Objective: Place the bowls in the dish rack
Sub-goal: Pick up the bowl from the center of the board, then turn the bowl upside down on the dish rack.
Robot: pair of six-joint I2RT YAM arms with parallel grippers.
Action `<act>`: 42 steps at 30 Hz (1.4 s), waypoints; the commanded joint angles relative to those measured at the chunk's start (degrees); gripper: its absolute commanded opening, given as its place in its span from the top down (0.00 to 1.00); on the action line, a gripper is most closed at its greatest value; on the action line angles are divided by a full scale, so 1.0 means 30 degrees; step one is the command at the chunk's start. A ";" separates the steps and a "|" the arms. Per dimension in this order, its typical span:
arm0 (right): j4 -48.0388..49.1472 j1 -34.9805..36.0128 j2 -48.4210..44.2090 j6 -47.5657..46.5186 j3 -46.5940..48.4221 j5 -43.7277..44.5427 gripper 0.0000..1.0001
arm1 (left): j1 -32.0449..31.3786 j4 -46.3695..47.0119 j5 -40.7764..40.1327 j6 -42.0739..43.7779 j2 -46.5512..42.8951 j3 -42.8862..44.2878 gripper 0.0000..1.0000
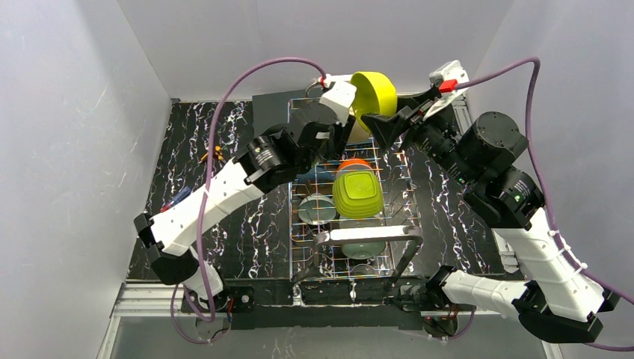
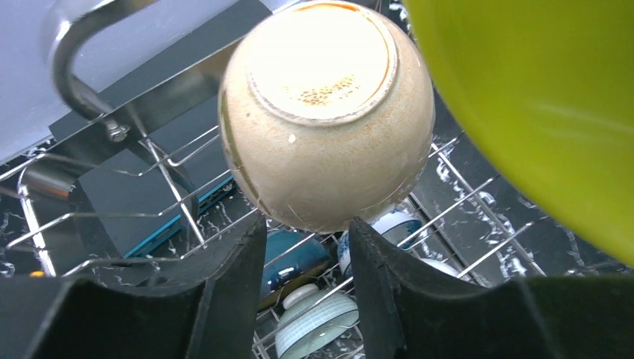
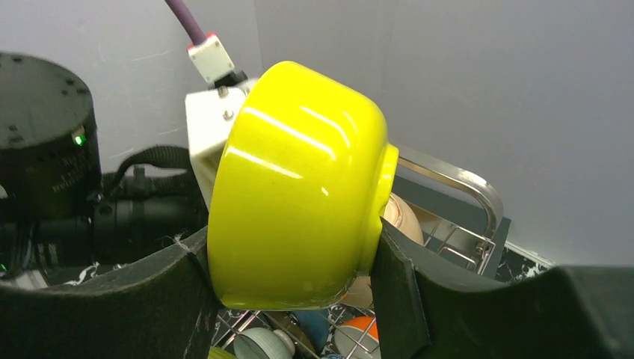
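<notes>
My right gripper (image 1: 385, 120) (image 3: 290, 247) is shut on the lime-yellow round bowl (image 1: 374, 93) (image 3: 299, 194) and holds it tilted above the far end of the dish rack (image 1: 404, 179). My left gripper (image 1: 345, 123) (image 2: 306, 224) is open beside it. A beige bowl (image 2: 327, 112) lies on its side just beyond the left fingertips, base towards the camera, near the rack's far handle (image 3: 478, 194). In the rack stand the lime squarish bowl (image 1: 357, 193), an orange bowl (image 1: 355, 164), pale green bowls (image 1: 316, 208) and a blue-patterned bowl (image 2: 392, 224).
A flat dark-teal box (image 2: 172, 221) lies behind the rack's far end. The rack's near loop handle (image 1: 366, 235) rises over the front tines. Small orange items (image 1: 213, 155) lie on the black marbled table at the left. Grey walls close in on three sides.
</notes>
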 commanded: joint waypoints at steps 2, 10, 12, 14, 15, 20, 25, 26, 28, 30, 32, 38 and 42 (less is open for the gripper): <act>0.1466 0.0033 -0.0101 -0.2050 -0.0164 -0.1741 0.99 | 0.0305 0.1298 -0.0680 -0.0371 -0.3443 -0.0984 0.51; 0.1112 0.0008 0.1178 -0.4718 0.0173 -0.5023 0.99 | 0.0305 0.0140 -0.2730 -0.0735 -0.6597 -0.2164 0.36; 0.0644 0.0022 0.1671 -0.5560 0.0478 -0.5334 0.99 | 0.0307 -0.0179 -0.3735 -0.0976 -0.7375 -0.2728 0.33; 0.0053 0.0032 0.2171 -0.6537 0.0722 -0.5513 0.99 | 0.0305 0.0050 -0.4542 -0.1148 -0.8529 -0.3690 0.31; -0.0180 0.0016 0.2384 -0.7071 0.0753 -0.5608 0.99 | 0.0313 0.0331 -0.4731 -0.1168 -0.9084 -0.4316 0.30; -0.1421 0.0034 0.3273 -0.9323 0.1212 -0.6185 0.99 | 0.0290 0.1763 -0.5461 -0.1568 -1.1456 -0.6868 0.27; -0.1958 0.0034 0.3244 -1.1228 0.1094 -0.5851 0.99 | 0.0313 0.1415 -0.5483 -0.2013 -1.1968 -0.7223 0.27; -0.2050 0.0024 0.3173 -1.1634 0.1028 -0.5602 0.99 | 0.0292 0.1333 -0.5368 -0.2071 -1.1927 -0.7189 0.27; -0.2460 0.0013 0.3105 -1.2463 0.0926 -0.5206 0.99 | 0.0304 0.1339 -0.5040 -0.2181 -1.1909 -0.7198 0.27; -0.2919 0.0027 0.3093 -1.3390 0.0784 -0.5069 0.99 | 0.0306 0.1560 -0.4698 -0.2184 -1.1909 -0.7206 0.26; -0.3425 0.0034 0.3166 -1.4025 0.0764 -0.5163 0.99 | 0.0295 0.1752 -0.4486 -0.2178 -1.1877 -0.7177 0.27; -0.4383 0.0017 0.3165 -1.5636 0.0410 -0.5109 0.99 | 0.0292 0.1957 -0.4047 -0.2154 -1.1694 -0.7052 0.26; -0.3823 0.0034 0.2769 -1.5947 -0.0310 -0.4733 0.99 | 0.0309 0.2055 -0.3942 -0.2176 -1.1671 -0.7108 0.26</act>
